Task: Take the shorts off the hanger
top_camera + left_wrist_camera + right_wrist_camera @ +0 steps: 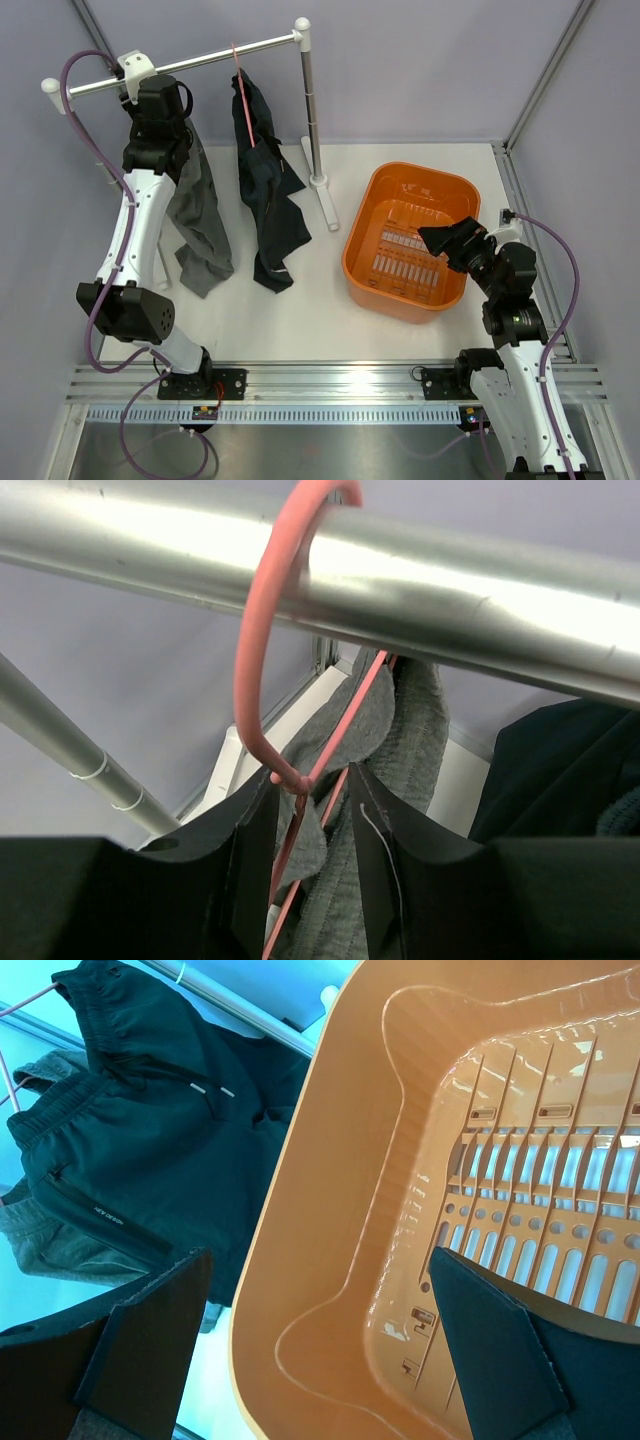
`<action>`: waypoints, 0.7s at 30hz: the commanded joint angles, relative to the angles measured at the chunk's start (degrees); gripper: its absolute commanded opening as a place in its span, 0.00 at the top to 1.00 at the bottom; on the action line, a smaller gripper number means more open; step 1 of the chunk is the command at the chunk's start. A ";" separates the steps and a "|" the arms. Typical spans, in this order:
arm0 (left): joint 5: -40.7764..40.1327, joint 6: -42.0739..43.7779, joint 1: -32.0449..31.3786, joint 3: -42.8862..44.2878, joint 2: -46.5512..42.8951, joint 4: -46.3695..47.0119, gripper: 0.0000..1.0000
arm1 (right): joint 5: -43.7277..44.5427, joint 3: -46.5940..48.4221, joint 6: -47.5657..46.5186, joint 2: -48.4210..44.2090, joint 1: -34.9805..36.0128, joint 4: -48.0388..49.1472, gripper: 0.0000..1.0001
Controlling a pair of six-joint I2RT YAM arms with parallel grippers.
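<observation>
Just below the rail (450, 580), the narrow left hand (315, 780) straddles the hanger (255, 650) and grey shorts (400, 720); whether it grips, I cannot tell. Pinching hanger with cloth could drag both off. Farther along the rail hang the dark shorts (268, 200); the right hand (315, 1270) gapes wide.

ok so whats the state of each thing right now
grey shorts, hanging from the pink hanger on the rail
dark shorts, hanging from the rail beside them
orange basket, empty
left gripper, partly open, straddling the pink hanger
right gripper, open, empty, over the basket
</observation>
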 commanded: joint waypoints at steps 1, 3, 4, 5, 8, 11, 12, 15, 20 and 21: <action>-1.72 0.27 -0.10 2.37 -0.21 1.73 0.65 | -1.53 0.25 -0.69 0.16 -0.24 2.74 0.01; -1.55 0.45 -0.10 2.63 0.14 1.91 0.67 | -1.62 0.25 -0.69 0.33 -0.24 3.00 0.01; -1.55 0.36 -0.10 2.98 0.23 1.82 0.72 | -1.62 0.34 -0.78 0.42 -0.15 2.92 0.00; -1.46 0.36 -0.10 3.24 0.40 1.65 0.74 | -1.71 0.43 -0.95 0.60 -0.15 3.00 0.00; -0.32 0.36 -0.10 4.03 0.84 1.03 0.85 | -1.80 0.60 -1.13 0.95 -0.15 3.00 0.00; 0.73 0.36 -0.10 4.56 1.02 0.68 1.00 | -1.97 0.69 -1.13 1.04 -0.15 3.00 0.01; 1.52 0.36 -0.10 4.56 1.02 0.59 1.00 | -1.97 0.69 -1.22 0.95 -0.15 3.09 0.01; 4.85 0.54 -0.10 4.83 0.67 1.21 1.00 | -1.97 0.52 -1.31 1.04 -0.24 3.18 0.01; 10.49 0.71 -0.37 8.07 -0.38 0.68 1.00 | -2.24 0.34 -1.57 1.13 -0.24 3.44 0.01; 12.58 0.71 -0.37 8.60 -0.56 0.59 1.00 | -2.24 0.34 -1.48 1.30 -0.15 3.62 0.00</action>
